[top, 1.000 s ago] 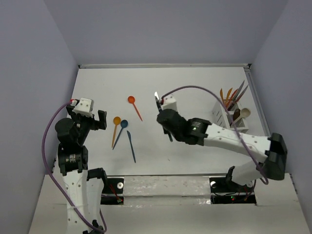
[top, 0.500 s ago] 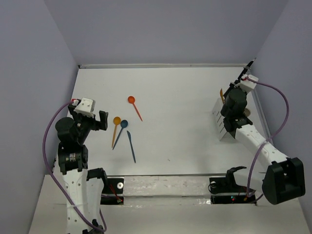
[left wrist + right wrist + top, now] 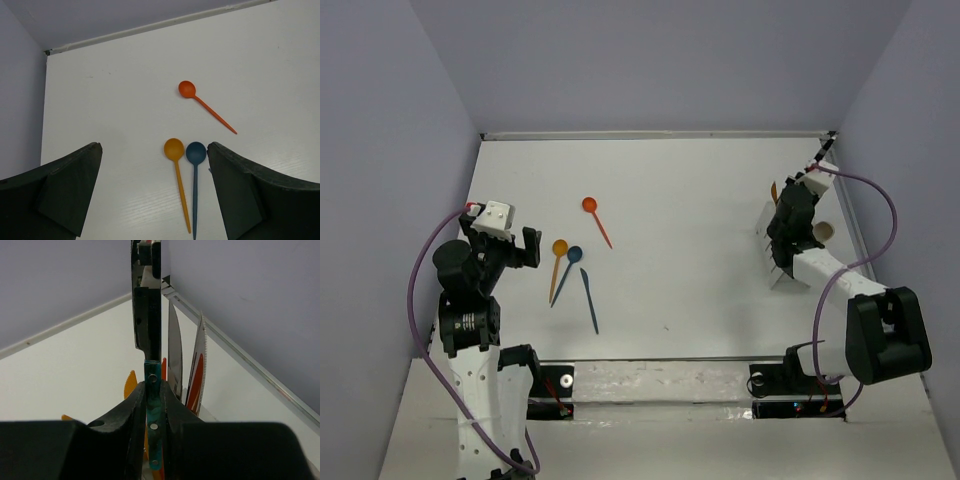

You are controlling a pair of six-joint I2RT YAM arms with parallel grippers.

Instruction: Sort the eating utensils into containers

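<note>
My right gripper is shut on a teal-handled knife whose dark blade points up and away. It hangs over the white caddy at the table's right edge, where my right gripper shows from above. A silver knife, a red knife and an orange knife stand in the caddy below. My left gripper is open above an orange spoon and a blue spoon. A red-orange spoon lies farther out.
A blue knife lies beside the two spoons near my left gripper. A beige spoon sticks out of the caddy. The right wall and the table's raised rim run close behind the caddy.
My right arm has swung from the middle of the table to the far right, carrying the knife over the caddy. The left arm has stayed still.
</note>
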